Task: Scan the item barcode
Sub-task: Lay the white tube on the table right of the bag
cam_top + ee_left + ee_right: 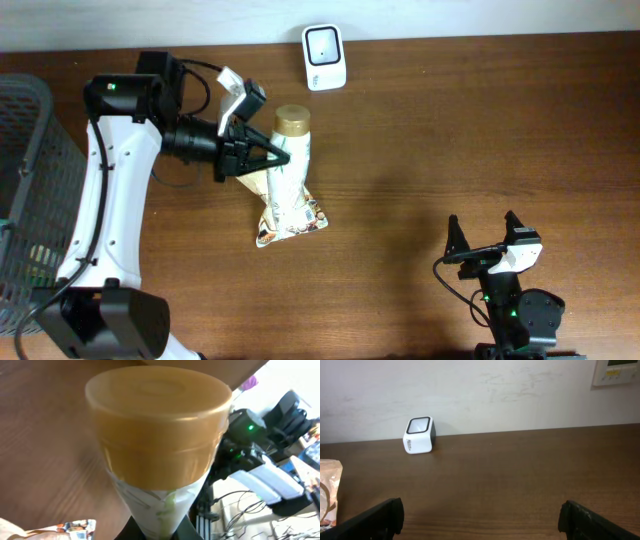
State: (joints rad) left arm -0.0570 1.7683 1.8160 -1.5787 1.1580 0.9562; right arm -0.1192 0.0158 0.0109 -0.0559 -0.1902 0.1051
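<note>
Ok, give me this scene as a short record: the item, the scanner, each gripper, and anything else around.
item: bottle with a gold cap
scanner: white scanner at the table's far edge, apart from the bottle
left gripper: shut on the bottle
right gripper: open, holding nothing
other: snack pouch at the bottle's base; basket at the left

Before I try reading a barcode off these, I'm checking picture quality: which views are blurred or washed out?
Left wrist: the gold cap fills the frame, soft and out of focus, with the background at right washed out. Overhead: the bottle is blurred and washed out toward its lower end, and print on it is too small to read. Right wrist: the scanner is crisp, no glare.
</note>
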